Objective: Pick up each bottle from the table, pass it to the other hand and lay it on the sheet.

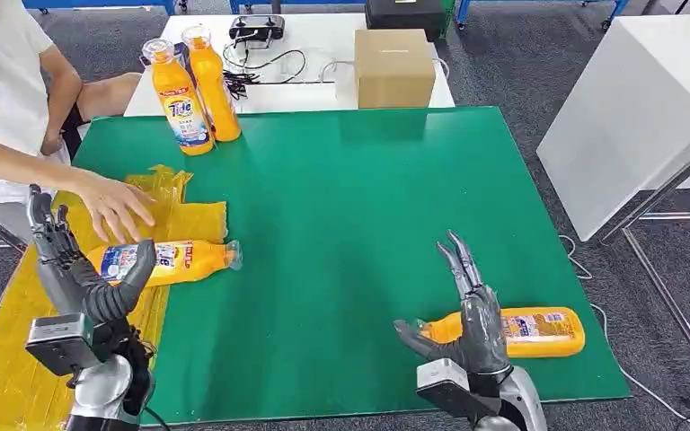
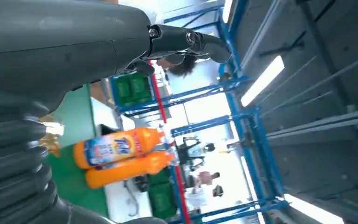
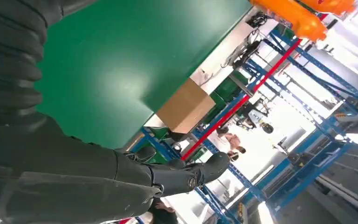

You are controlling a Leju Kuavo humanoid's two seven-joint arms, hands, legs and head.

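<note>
Orange is the colour nearest the robot: a Tide bottle (image 1: 526, 331) lies on its side at the near right of the green mat (image 1: 350, 233), its cap end hidden behind the right hand (image 1: 467, 319). That hand stands upright just in front of it, fingers spread and raised, holding nothing; whether it touches the bottle I cannot tell. Across on the near left, the left hand (image 1: 76, 269) is likewise raised and spread, empty, hovering over the yellow sheet (image 1: 9, 368).

Just beyond it a second Tide bottle (image 1: 166, 261) lies half on the sheet, cap toward the middle of the mat, and a person's hand (image 1: 117, 208) reaches over the sheet toward it. So one bottle looks delivered, and the step in hand seems to be the pick-up of the right-side bottle. The next move, I'd judge, calls for the right hand to tip down and wrap around the bottle's body, then carry it toward the left hand.

The person's arm over the sheet could get in the way of the lay-down.

Farther back two upright orange bottles (image 1: 193, 90) wait at the mat's far left corner. Behind them a white table (image 1: 323, 90) carries a cardboard box (image 1: 393, 67), cables and a black controller (image 1: 256, 29).
</note>
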